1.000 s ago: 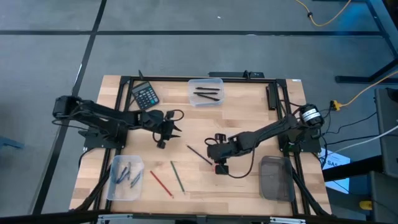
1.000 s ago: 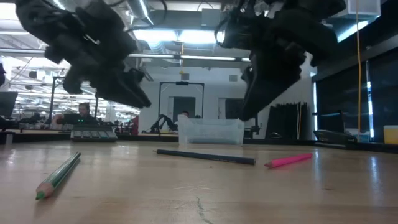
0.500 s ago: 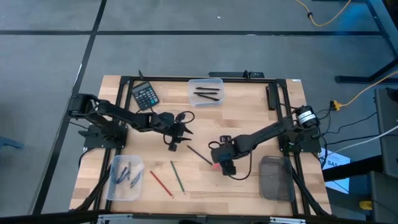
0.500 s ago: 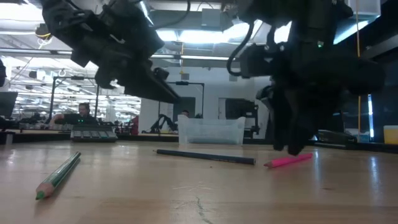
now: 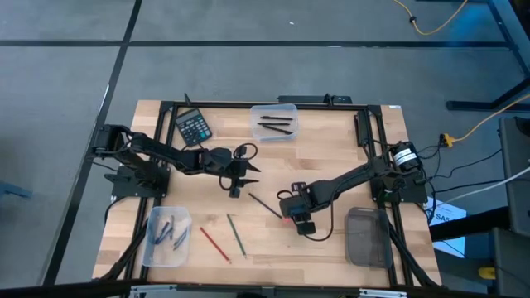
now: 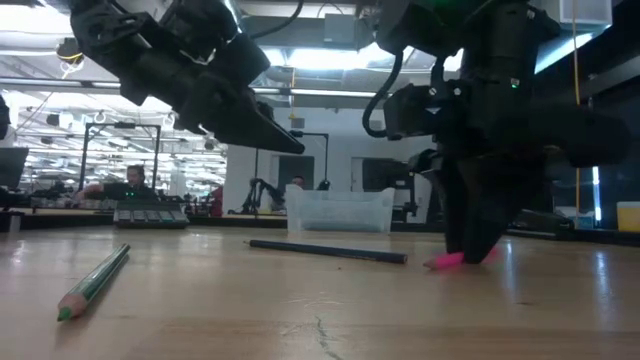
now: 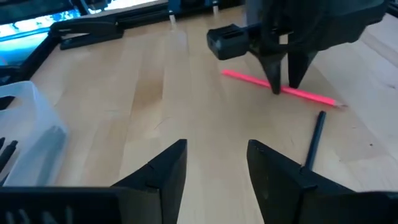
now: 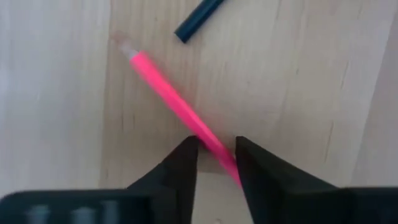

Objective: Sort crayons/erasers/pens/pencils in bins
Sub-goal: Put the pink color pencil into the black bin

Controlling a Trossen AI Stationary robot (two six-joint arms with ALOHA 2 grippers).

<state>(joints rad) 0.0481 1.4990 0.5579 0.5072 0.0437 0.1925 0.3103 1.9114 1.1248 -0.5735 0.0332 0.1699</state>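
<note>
At centre right of the high view, your right end effector (image 5: 291, 220) is down on the surface (image 5: 331, 157), fingers a little apart and straddling the pink pencil (image 8: 177, 102). In the right wrist view the pencil runs between the two fingers (image 8: 186, 165); you can't tell from the views whether they actually pinch it. The low view shows the fingertips at the surface with the pink pencil (image 6: 447, 260) lying flat under them.

Just left of it in the high view lies a black pencil (image 5: 265, 205), diagonal and free, with nothing touching it. In the low view it sits flat in mid-frame.

Your left end effector (image 5: 237, 175) hangs above the surface at centre left, fingers partly open, holding nothing. Its wrist view looks past the open fingers (image 7: 163, 171) at the right end effector and the pink pencil.

Lower centre of the high view: a green pencil (image 5: 236, 234) and a red pencil (image 5: 214, 243) lie side by side on bare wood.

Bins:
- Clear bin (image 5: 274, 110), top centre, holds dark sticks.
- Second clear bin (image 5: 154, 248), lower left, holds greyish-blue pieces.
- Dark grey bin (image 5: 364, 240), lower right; contents not readable.

A calculator (image 5: 193, 127) sits at upper left of the surface.
</note>
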